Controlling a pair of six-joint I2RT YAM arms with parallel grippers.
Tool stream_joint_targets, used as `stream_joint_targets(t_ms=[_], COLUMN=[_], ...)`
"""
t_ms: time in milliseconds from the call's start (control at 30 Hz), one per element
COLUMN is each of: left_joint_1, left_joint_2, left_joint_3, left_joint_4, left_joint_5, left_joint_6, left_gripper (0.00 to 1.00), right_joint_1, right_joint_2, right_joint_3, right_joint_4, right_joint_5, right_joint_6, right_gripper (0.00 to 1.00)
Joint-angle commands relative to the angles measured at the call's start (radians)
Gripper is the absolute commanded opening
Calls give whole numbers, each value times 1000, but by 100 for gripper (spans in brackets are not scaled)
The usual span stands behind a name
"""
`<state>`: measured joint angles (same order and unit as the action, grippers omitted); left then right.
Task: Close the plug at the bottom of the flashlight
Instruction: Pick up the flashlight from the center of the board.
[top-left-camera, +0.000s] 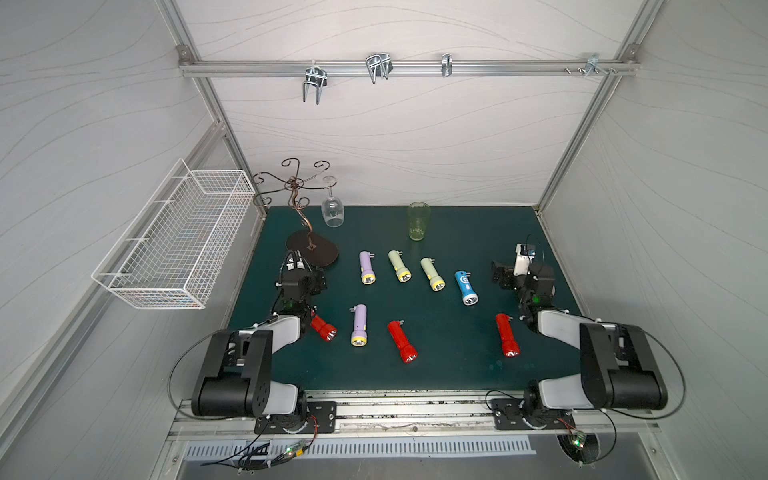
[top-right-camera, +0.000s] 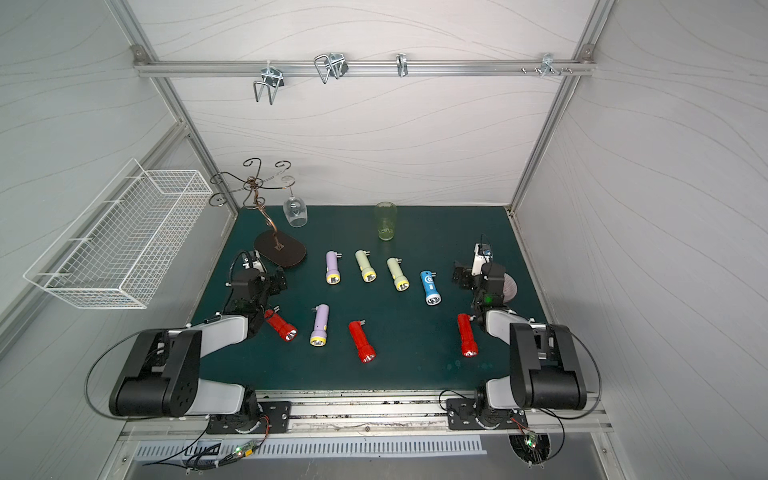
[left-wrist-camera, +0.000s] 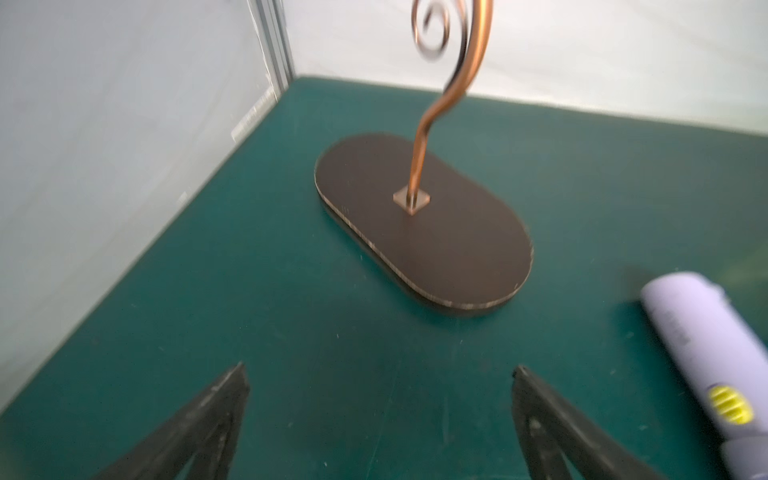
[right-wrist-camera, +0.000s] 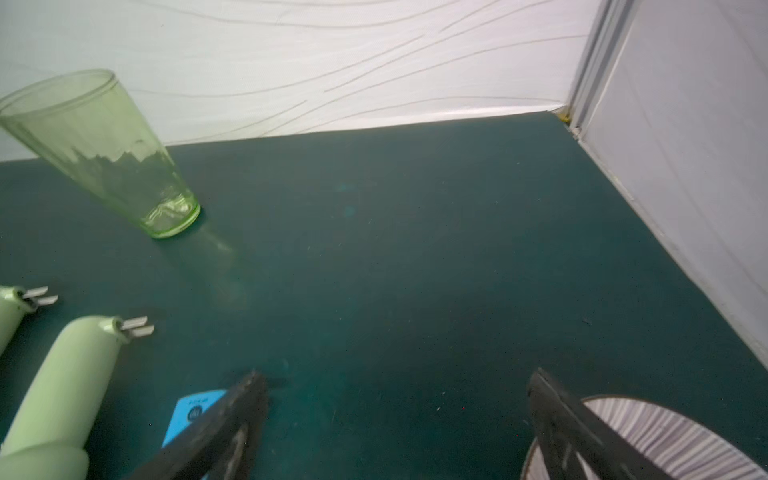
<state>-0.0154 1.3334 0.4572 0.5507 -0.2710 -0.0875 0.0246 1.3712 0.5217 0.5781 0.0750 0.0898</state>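
The green table (top-left-camera: 457, 370) fills the floor of the white booth, and a wire basket (top-left-camera: 174, 249) hangs on the left wall. The left arm (top-left-camera: 249, 361) and the right arm (top-left-camera: 602, 357) reach in from the near edge, one at each side. The left wrist view shows the left jaws spread wide over bare table with nothing between them, near the base of the glass stand (left-wrist-camera: 424, 220) at the far left. The right jaws are just as wide and empty, low over the table at the right, with the blue flashlight (right-wrist-camera: 191, 411) just beside one of them.

A wine glass (top-left-camera: 332, 210) hangs from the stand, and a green tumbler (top-left-camera: 418, 222) stands at the far middle.

Eight flashlights lie between the arms. The far row holds a purple flashlight (top-left-camera: 367, 268), two pale green ones (top-left-camera: 399, 266) (top-left-camera: 432, 274) and the blue one. The near row holds a second purple one (top-left-camera: 359, 326) and three red ones (top-left-camera: 323, 327) (top-left-camera: 402, 340) (top-left-camera: 507, 334), the leftmost partly under the left arm.

Each plug points toward the far wall. The prongs (right-wrist-camera: 137, 326) stick out wherever I can make them out, so I judge that no plug is closed yet and no flashlight is gripped. The whole task is still to do.
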Motion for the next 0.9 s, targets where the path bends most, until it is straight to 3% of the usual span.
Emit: stream_joint_targets(t_ms=[0, 133, 300, 600, 733, 867], left_joint_1=[-13, -48, -137, -277, -279, -287], left_joint_2=[-89, -128, -172, -163, -63, 50], left_joint_3=[76, 177, 257, 278, 374, 480], left_joint_4=[-166, -378, -550, -606, -644, -657], left_joint_5=[-26, 32, 120, 304, 431, 466], left_joint_6=[-85, -169, -285, -463, -429, -386], left_gripper=[100, 100, 100, 100, 100, 100], right_joint_1=[-5, 12, 132, 278, 315, 334], right_joint_2=[-46, 11, 98, 275, 382, 476], right_joint_3=[145, 401, 539, 733, 831, 899], right_joint_4=[-280, -703, -977, -1275, -1378, -1413], right_joint_5=[94, 2, -20, -100, -48, -42], right_joint_6=[101, 261, 242, 121, 83, 61], right_gripper=[99, 99, 99, 99, 99, 97])
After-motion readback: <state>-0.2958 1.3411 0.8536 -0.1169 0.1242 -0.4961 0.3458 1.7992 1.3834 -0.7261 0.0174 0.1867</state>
